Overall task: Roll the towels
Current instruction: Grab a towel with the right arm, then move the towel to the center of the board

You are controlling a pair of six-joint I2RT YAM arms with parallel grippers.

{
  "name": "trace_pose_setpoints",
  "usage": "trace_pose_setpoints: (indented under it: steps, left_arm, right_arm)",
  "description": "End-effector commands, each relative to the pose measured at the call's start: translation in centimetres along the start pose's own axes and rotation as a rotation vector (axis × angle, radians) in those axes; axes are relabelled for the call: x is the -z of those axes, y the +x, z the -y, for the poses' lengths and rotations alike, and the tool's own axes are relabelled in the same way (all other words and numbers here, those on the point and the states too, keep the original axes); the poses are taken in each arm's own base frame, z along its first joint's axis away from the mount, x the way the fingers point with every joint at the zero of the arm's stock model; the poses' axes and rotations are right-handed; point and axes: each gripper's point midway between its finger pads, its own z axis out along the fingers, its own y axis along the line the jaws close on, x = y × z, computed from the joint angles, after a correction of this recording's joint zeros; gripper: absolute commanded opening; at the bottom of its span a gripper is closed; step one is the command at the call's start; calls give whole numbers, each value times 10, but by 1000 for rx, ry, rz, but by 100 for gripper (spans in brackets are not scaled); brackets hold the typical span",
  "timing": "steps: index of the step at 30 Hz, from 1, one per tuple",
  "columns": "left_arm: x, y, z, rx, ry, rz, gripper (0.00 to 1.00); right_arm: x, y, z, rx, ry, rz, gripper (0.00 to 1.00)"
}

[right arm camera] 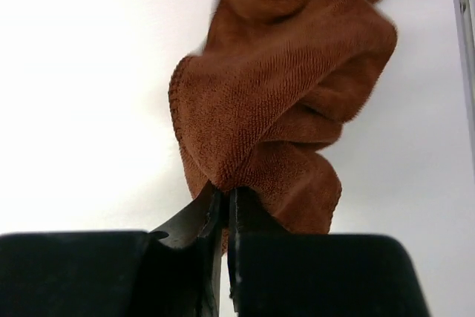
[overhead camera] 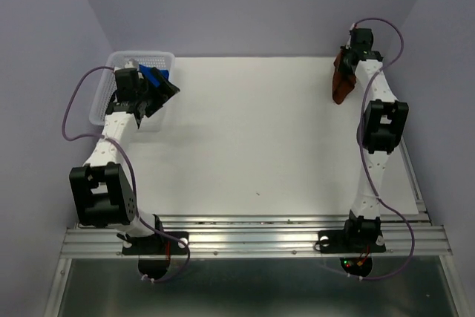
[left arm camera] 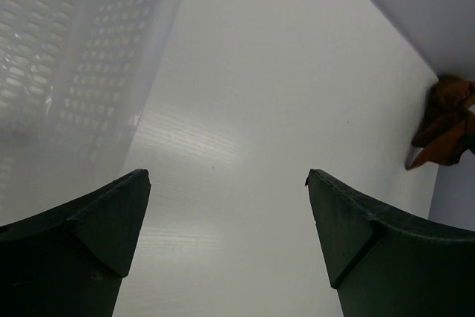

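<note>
**A:** Where the white counter runs out at its far right corner, the rust-brown terry-cloth towel sits bunched up, and the right fingers are pinched tight on an edge of it!

**B:** Clamped right down. From the right wrist camera the two black tips all but meet, with only a sliver of cloth between them. The rest of the towel is piled in soft folds beyond.

**A:** Is it up off the counter?

**B:** I can't tell. From overhead it trails as a narrow strip beside the right arm, close to the back wall. Whether its end touches the surface is hard to say.

**A:** Over to the other one: the royal-blue cloth towel, far left side, well apart from the brown.

**B:** It's at the right end of the white perforated plastic basket, and only a patch of blue shows past the left arm's black wrist. I can't make out whether it lies inside or on the rim.

**A:** And the left fingers?

**B:** Spread wide, gripping no cloth. The left wrist camera shows bare counter between the two dark tips, the basket's holed wall to the left, and the brown towel small in the far corner.
</note>
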Motion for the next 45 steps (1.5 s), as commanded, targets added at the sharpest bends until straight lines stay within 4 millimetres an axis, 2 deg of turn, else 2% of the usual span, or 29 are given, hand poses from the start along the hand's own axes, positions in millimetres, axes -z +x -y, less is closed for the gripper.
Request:
trace_pose_setpoints:
  steps: [1,2,3,4,5,6,7,8,9,10,11,13,14,15,16,17,18,19,20,21,23,24,25,27,30,33,36,39,45]
  left_arm:
    - [34,22,40,-9,213,4,99]
    - [37,31,41,3,237,-19,99]
    - [41,37,44,12,268,-22,99]
    - [47,48,40,18,277,-33,99]
    - [50,53,38,24,275,-37,99]
    - [53,65,29,30,256,-59,99]
    - [63,65,31,20,264,-41,99]
    - [67,67,29,16,257,-39,99]
    - [70,74,20,24,214,-53,99]
    - [80,71,22,5,214,-32,99]
    - [83,70,18,1,192,-17,99]
    - [95,69,16,-11,169,4,99]
    - [98,66,11,-14,142,25,99]
    - [101,66,8,-15,126,32,99]
    - [106,68,6,-14,114,36,99]
    - [106,67,2,-10,91,47,99]
    - [108,69,-1,-7,78,44,99]
    - [108,71,-3,-10,75,41,99]
    - [108,73,-5,-13,68,37,99]
    - [106,79,-11,-12,50,17,99]
    - [104,88,-19,-12,27,-12,99]
    - [102,93,-23,-15,17,-31,99]
    - [100,104,-32,-15,-5,-65,99]
    - [100,124,-41,-16,-18,-121,99]
    - [100,143,-47,-3,-24,-153,99]
    - [104,190,-32,-41,47,-286,99]
    - [115,225,-17,-52,97,-380,99]
    - [127,264,-17,-80,109,-450,99]
    - [137,296,8,-169,155,-505,99]
  right_arm:
    - [153,-110,-80,222,-200,352,1]
    - [171,-109,-94,249,-248,367,1]
    - [187,-99,-121,292,-316,364,1]
    - [226,-104,-139,324,-392,407,1]
    - [246,-101,-155,356,-453,414,1]
    - [273,-88,-188,411,-595,414,1]
    - [291,-80,-198,423,-655,402,1]
    - [323,-79,-206,422,-724,420,1]
    - [346,-67,-220,445,-843,409,1]
    - [352,-50,-226,450,-899,377,2]
    - [379,-45,-225,460,-958,398,2]
    - [395,-30,-223,464,-1015,403,3]
    - [373,-1,-216,412,-982,311,4]
    - [368,8,-207,384,-933,297,7]
    - [369,8,-187,330,-815,322,9]
    - [340,46,-172,277,-735,217,12]
    - [329,62,-159,231,-663,181,16]
    - [322,67,-130,117,-508,181,19]
    - [294,106,-102,72,-409,88,22]
    - [290,121,-81,35,-325,63,42]
    - [275,154,-55,-21,-201,-19,92]
    - [270,168,-45,-19,-158,-55,100]
    - [266,189,-33,-1,-105,-120,100]
    - [271,200,-26,17,-80,-168,100]
    - [285,187,-30,-30,-105,-111,100]
    - [297,173,-48,-76,-212,-54,100]
    - [297,171,-46,-147,-185,-50,100]
    - [294,177,-39,-182,-143,-51,100]
    - [290,193,-36,-163,-134,-77,100]
